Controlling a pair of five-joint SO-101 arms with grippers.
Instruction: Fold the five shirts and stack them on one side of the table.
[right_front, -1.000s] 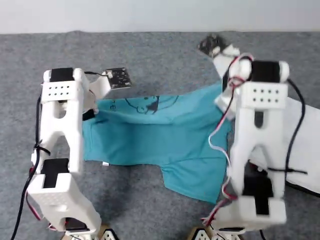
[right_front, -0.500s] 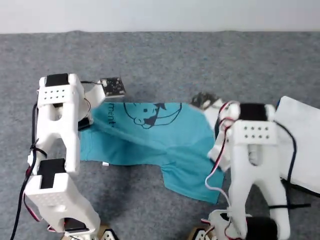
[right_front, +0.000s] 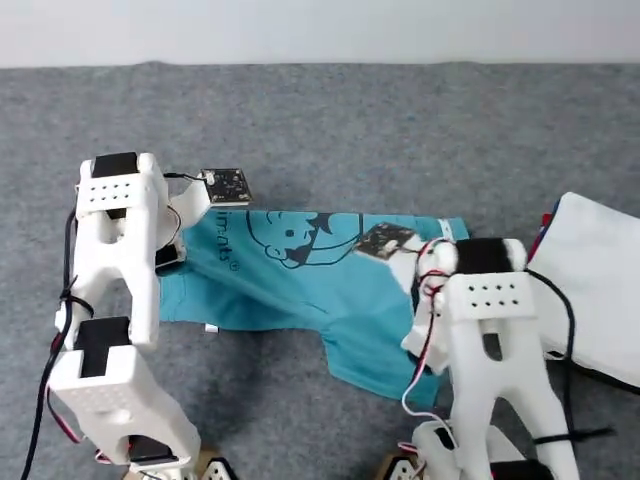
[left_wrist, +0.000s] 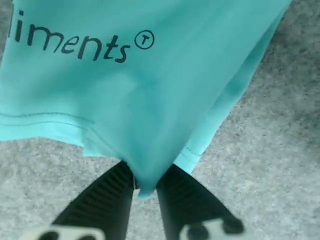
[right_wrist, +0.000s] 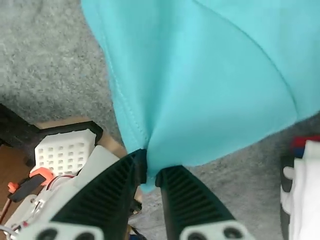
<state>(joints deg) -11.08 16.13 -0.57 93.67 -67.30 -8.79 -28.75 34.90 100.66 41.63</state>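
Teal shirt (right_front: 300, 285) bearing dark printed lettering is pinched at opposite ends by the left gripper (left_wrist: 145, 175) and the right gripper (right_wrist: 151, 167).

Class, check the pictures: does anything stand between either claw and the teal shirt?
Nothing visible does. The left claw and the right claw are each shut on a pinch of the teal shirt.

In the high view the left arm (right_front: 118, 250) covers the far-left corner of the teal shirt (right_front: 300, 285), the right arm (right_front: 490, 320) covers its right side, the picture's right edge cuts off the folded white shirt (right_front: 600, 275), and what lies beneath shows only as a red-and-blue sliver (right_front: 547, 222).
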